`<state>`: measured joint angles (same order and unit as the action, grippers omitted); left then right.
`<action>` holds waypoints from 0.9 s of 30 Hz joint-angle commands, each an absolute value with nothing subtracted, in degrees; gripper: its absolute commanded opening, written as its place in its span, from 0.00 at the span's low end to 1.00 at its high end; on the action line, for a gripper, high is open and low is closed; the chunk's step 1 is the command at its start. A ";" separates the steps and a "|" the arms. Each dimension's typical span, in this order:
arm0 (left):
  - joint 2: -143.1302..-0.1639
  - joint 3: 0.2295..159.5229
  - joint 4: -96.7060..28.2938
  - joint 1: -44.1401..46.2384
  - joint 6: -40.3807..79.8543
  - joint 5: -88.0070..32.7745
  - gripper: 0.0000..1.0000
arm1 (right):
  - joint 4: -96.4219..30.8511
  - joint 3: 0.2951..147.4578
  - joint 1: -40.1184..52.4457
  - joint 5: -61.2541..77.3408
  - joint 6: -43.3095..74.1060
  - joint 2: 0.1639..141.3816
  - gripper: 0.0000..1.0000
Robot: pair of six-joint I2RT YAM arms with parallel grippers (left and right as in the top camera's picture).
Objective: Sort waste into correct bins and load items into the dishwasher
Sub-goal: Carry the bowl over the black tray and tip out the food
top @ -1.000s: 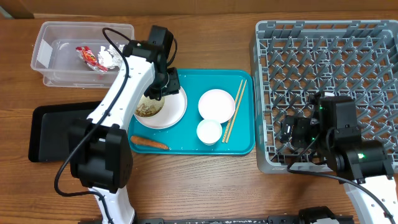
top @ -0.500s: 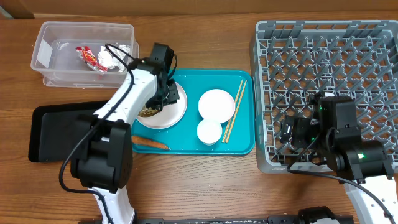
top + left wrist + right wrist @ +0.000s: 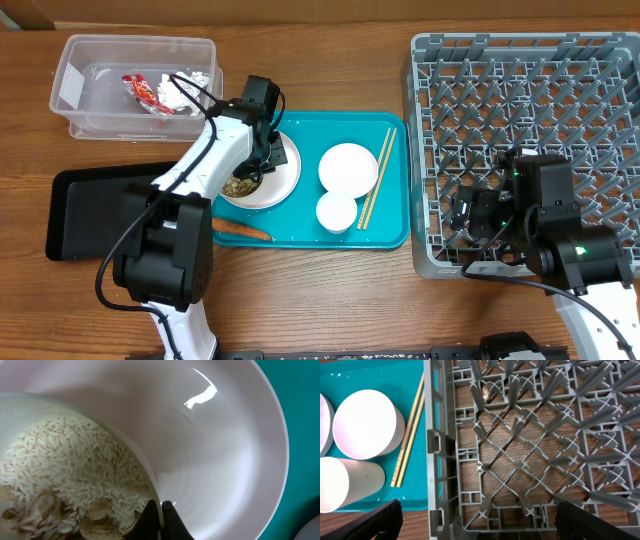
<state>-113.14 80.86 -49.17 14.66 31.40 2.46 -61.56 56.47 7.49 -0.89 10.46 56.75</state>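
Observation:
A wide white plate [image 3: 283,178] [image 3: 215,460] lies at the left of the teal tray [image 3: 300,232]. On it stands a small white bowl [image 3: 142,467] of beige rice scraps [image 3: 239,184] [image 3: 70,470]. My left gripper [image 3: 268,160] [image 3: 161,507] is shut on the bowl's thin rim, one finger inside and one outside. An orange carrot piece [image 3: 240,229] lies in front of the plate. My right gripper [image 3: 470,215] [image 3: 480,525] hangs open over the front left corner of the grey dish rack [image 3: 530,130] [image 3: 530,435].
Another white bowl [image 3: 348,167] [image 3: 368,424], a cup [image 3: 337,211] [image 3: 340,485] and chopsticks [image 3: 377,178] [image 3: 410,435] share the teal tray. The clear tub [image 3: 90,115] at the back left holds a red wrapper [image 3: 143,90] and crumpled foil [image 3: 185,90]. A black tray [image 3: 90,210] lies left.
My left gripper has come down a little onto the plate and closed its jaws on the bowl's rim. The right arm has not moved.

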 commanded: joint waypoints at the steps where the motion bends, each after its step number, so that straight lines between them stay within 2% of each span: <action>1: -112.55 83.05 -52.29 14.74 31.70 1.91 0.04 | -61.54 58.15 7.27 -1.45 10.50 56.71 1.00; 8: -108.73 96.55 -65.28 14.24 29.36 2.55 0.04 | -61.89 58.15 7.27 -1.48 10.50 56.71 1.00; 13: -104.90 97.95 -69.25 11.00 29.28 0.25 0.04 | -61.87 58.15 7.27 -1.48 10.50 56.71 1.00; 27: -102.83 92.38 -71.29 -13.67 11.33 -33.71 0.04 | -61.89 58.15 7.27 -1.48 10.50 56.71 1.00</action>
